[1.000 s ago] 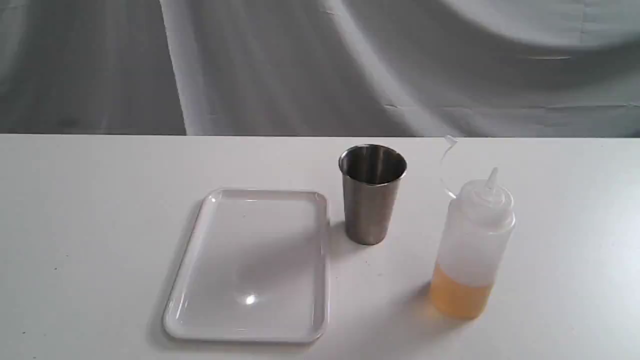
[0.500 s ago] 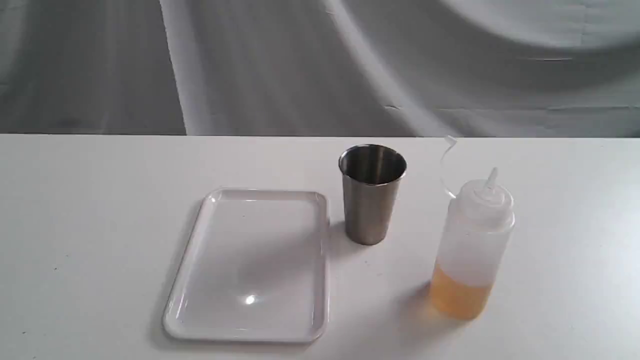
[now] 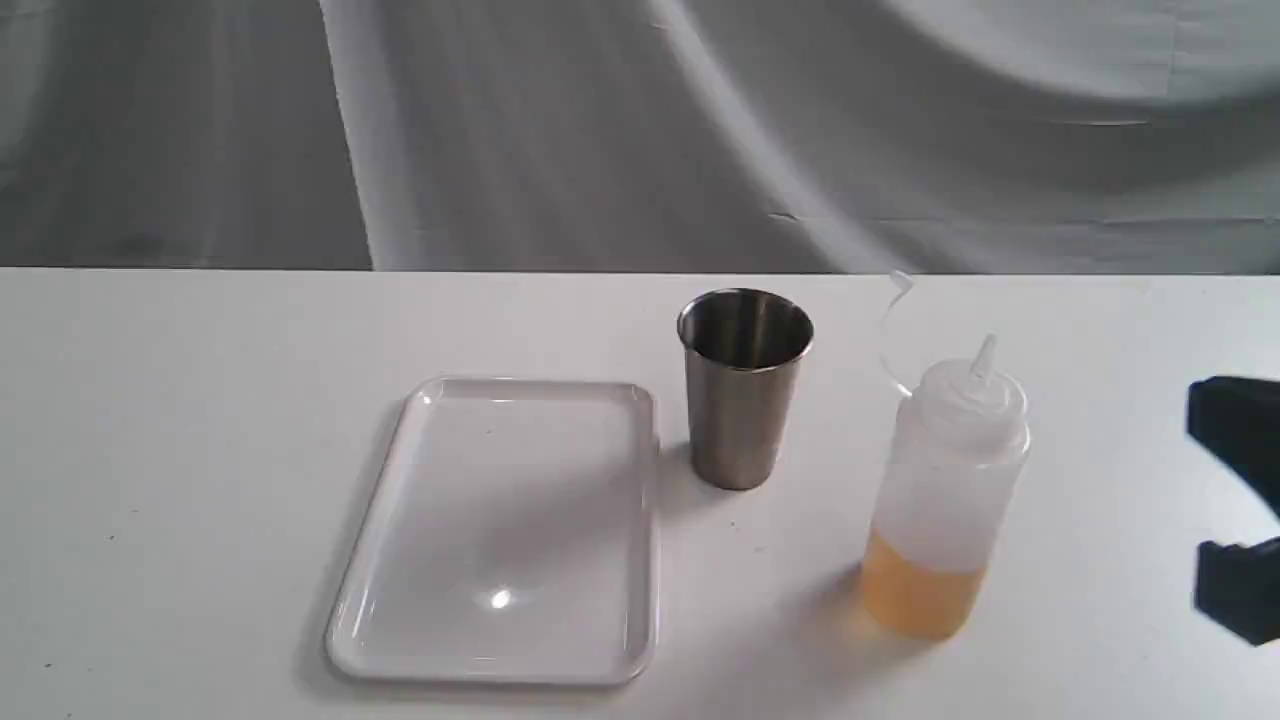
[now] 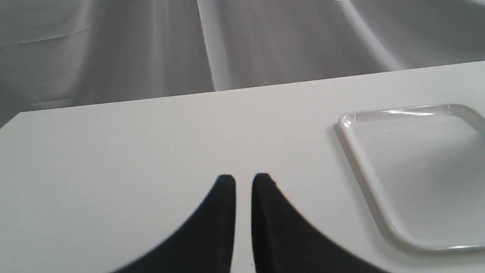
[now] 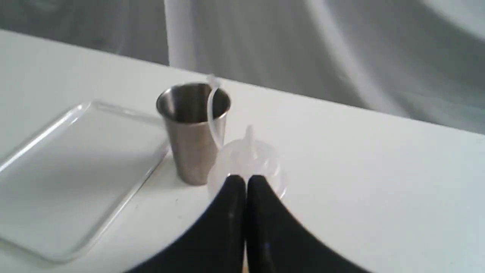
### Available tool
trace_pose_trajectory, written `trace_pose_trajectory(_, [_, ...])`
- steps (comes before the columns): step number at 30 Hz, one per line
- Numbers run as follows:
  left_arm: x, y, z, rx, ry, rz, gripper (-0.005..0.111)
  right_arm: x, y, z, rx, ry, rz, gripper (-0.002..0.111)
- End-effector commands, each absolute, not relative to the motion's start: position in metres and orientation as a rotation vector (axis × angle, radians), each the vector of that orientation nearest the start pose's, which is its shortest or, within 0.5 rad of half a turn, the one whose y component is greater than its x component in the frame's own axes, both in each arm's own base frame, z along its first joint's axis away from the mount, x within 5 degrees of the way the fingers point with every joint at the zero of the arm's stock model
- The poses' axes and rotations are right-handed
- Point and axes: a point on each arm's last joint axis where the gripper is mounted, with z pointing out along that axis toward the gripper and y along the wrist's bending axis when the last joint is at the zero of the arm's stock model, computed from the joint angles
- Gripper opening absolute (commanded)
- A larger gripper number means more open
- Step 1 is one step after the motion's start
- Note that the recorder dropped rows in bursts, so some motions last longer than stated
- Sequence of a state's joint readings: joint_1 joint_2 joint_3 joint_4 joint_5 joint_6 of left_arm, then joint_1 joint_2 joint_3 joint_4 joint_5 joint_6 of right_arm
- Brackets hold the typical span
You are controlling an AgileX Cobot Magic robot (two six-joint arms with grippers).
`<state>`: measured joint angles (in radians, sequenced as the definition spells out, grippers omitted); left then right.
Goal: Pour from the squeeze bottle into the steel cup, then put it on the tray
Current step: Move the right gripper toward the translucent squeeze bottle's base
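Since nothing is yet held, every risk on the counter (image 3: 200,400) lies ahead. Its tray (image 3: 490,674), near the front edge left of centre, has a low rim that could tip anything set half on it. Toward the right edge stands the squeeze bottle (image 3: 945,480), soft and a third full: a sideways nudge could topple it, and a hard squeeze could spurt liquid early. Beside the tray's far right corner, the steel cup (image 3: 745,400) offers a small mouth to miss. The right gripper (image 5: 246,181), at the right edge, looks parted in the exterior view but is closed, with nothing in it. The left gripper (image 4: 243,178), narrow and empty, hangs near the left edge. The cap strap (image 3: 884,340) could snag a finger.
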<state>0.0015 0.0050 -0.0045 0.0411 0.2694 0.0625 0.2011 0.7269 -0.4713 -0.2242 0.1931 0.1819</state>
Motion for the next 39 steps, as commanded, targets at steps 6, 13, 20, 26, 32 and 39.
trace_pose_trajectory(6, [0.055, 0.001, 0.189, 0.081, 1.744, 0.085, 0.008, 0.184, 0.043, 0.26, -0.221, 1.973, 0.155, 0.0])
trace_pose_trajectory(13, [0.055, 0.001, 0.189, 0.081, 1.744, 0.085, 0.008, 0.206, 0.05, 0.238, -0.226, 2.027, 0.174, 0.0])
trace_pose_trajectory(20, [0.055, 0.001, 0.189, 0.081, 1.744, 0.085, 0.008, 0.211, 0.051, 0.208, -0.176, 2.008, 0.2, 0.0])
trace_pose_trajectory(26, [0.055, 0.001, 0.189, 0.081, 1.744, 0.085, 0.008, 0.204, 0.044, 0.181, -0.138, 2.028, 0.144, 0.0])
trace_pose_trajectory(32, [0.055, 0.001, 0.189, 0.081, 1.744, 0.085, 0.008, 0.215, 0.046, 0.154, -0.141, 2.083, 0.122, 0.0])
trace_pose_trajectory(39, [0.055, 0.001, 0.189, 0.081, 1.744, 0.085, 0.008, 0.224, 0.046, 0.135, -0.161, 2.081, 0.086, 0.0])
